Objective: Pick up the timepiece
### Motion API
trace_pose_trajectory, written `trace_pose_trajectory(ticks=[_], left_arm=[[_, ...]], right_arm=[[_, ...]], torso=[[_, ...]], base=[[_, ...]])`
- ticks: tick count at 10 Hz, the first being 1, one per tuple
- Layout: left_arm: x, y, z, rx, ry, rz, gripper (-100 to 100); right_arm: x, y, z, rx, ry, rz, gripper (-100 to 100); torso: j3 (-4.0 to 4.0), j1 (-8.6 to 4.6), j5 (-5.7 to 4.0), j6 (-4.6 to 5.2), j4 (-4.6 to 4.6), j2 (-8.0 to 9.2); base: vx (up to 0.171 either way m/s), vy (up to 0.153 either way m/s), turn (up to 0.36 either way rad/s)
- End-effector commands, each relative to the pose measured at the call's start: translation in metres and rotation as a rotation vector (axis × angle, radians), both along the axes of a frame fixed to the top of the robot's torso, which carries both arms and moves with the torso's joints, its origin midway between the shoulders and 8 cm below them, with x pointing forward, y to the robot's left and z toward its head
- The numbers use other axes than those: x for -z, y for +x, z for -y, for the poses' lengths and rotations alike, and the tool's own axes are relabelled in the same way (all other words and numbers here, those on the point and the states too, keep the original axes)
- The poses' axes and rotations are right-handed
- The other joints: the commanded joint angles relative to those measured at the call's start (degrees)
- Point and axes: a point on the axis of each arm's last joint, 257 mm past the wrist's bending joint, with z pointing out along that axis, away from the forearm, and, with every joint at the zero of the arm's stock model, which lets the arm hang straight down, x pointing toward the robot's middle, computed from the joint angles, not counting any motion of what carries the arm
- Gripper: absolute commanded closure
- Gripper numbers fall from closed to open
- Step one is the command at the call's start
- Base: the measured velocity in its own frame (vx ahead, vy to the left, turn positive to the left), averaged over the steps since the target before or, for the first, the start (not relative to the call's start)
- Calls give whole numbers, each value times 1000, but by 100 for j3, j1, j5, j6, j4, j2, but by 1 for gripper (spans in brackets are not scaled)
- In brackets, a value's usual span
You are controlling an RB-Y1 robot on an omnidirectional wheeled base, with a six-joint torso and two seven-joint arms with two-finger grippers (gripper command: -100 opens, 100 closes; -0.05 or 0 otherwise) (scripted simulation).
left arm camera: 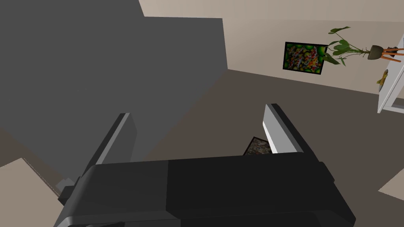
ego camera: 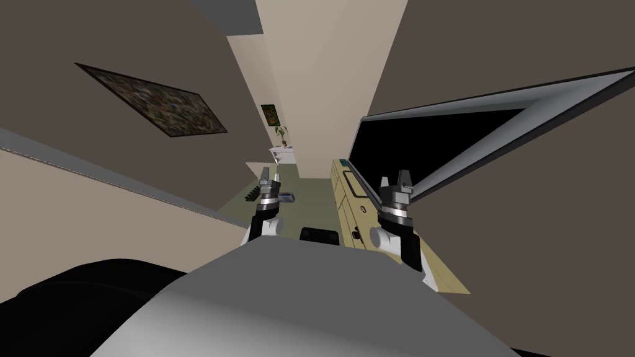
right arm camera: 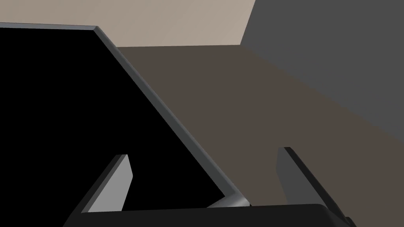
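My left gripper is raised in front of my chest, open, with nothing between its fingers. My right gripper is up at the same height beside a long tan cabinet, also open and empty. A small grey-blue object lies low on the olive floor just right of the left gripper; I cannot tell what it is. A dark ridged object lies to that gripper's left.
The tan cabinet runs along the right wall under a grey-framed window with a black area. At the corridor's far end stands a white table with a potted plant. A large painting hangs on the left wall.
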Motion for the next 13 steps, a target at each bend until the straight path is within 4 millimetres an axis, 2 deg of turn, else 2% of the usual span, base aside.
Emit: trace_pose_trajectory(ticks=[1,3,5,6,8,11,13], left_arm=[[0,0,0,0,0,0,0],[0,0,0,0,0,0,0],[0,0,0,0,0,0,0],[0,0,0,0,0,0,0],[0,0,0,0,0,0,0],[0,0,0,0,0,0,0],[0,0,0,0,0,0,0]], right_arm=[[22,13,14,-5,45,-56,-100],[37,21,24,-7,78,-94,-100],[66,37,44,-9,141,-166,-100],[71,38,46,-9,151,-175,-100],[101,53,68,-7,218,-251,-100],[129,61,84,-4,281,-307,-100],[163,72,109,6,360,-383,-100]], torso=[[0,0,0,0,0,0],[0,4,1,0,0,0],[2,2,1,1,1,4],[2,2,1,0,1,4],[2,0,0,0,1,3],[2,1,0,0,1,3],[3,1,0,1,1,5]], base=[[36,8,29],[29,12,14],[25,8,19],[22,5,5],[25,2,20],[24,3,6],[26,4,13]])
